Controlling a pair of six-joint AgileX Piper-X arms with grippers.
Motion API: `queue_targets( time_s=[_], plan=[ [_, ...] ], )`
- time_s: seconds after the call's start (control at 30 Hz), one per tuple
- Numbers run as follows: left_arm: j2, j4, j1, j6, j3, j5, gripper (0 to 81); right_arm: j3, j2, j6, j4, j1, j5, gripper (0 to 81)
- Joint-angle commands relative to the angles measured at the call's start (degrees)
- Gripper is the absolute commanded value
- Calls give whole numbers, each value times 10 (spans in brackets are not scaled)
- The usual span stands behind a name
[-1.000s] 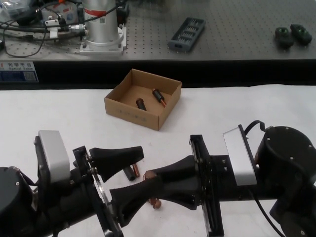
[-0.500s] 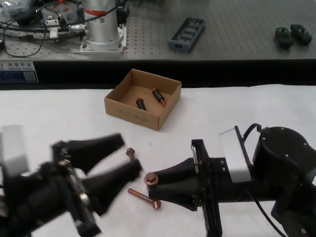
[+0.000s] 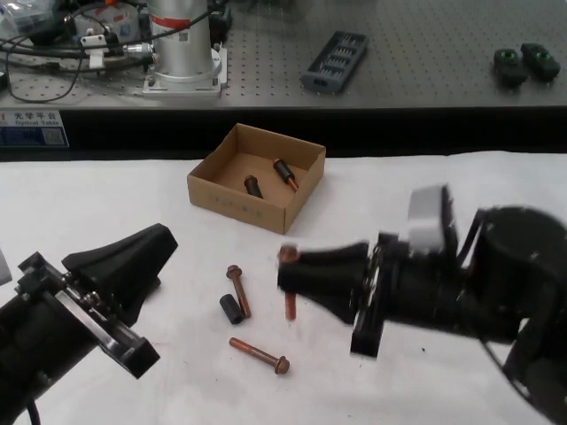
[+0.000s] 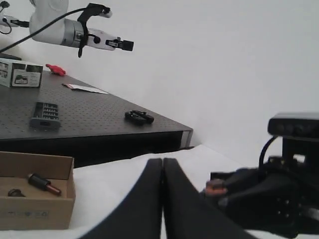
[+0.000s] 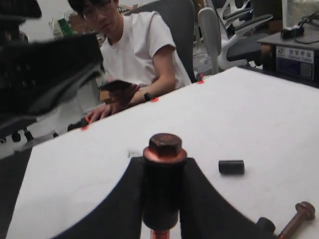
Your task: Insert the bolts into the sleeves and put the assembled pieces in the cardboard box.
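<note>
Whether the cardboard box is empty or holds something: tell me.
Not empty. In the cardboard box lie one sleeved bolt and a second sleeved bolt.

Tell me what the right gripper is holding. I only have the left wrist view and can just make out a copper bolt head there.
Observer: The right gripper is shut on a bolt with a dark sleeve round its shank.
Operator: Anything loose down there?
Observer: A near bolt, a far bolt, and a loose sleeve beside the far one.
Operator: What's already stowed?
Observer: Two assembled pieces lie in the cardboard box.
</note>
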Motion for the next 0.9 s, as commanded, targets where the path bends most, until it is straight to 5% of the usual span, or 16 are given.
queue_targets(
  time_s=[0.0, 0.17, 0.37, 0.7, 0.87],
  plan=[
    [-38, 45, 2, 4, -1, -30, 6, -12, -78, 31, 98, -4, 52, 64],
    [-142, 251, 2, 42, -19, -98, 6, -78, -146, -45, 378, -2, 174, 64],
    [-224, 571, 2, 93, -98, -172, 6, -190, -134, -53, 526, -9, 253, 64],
    [-224, 578, 2, -51, -102, -129, 6, -462, -5, -53, 719, -39, 264, 64],
    [-224, 560, 2, -37, -88, -170, 6, -590, 91, -53, 785, -49, 269, 64]
  ],
)
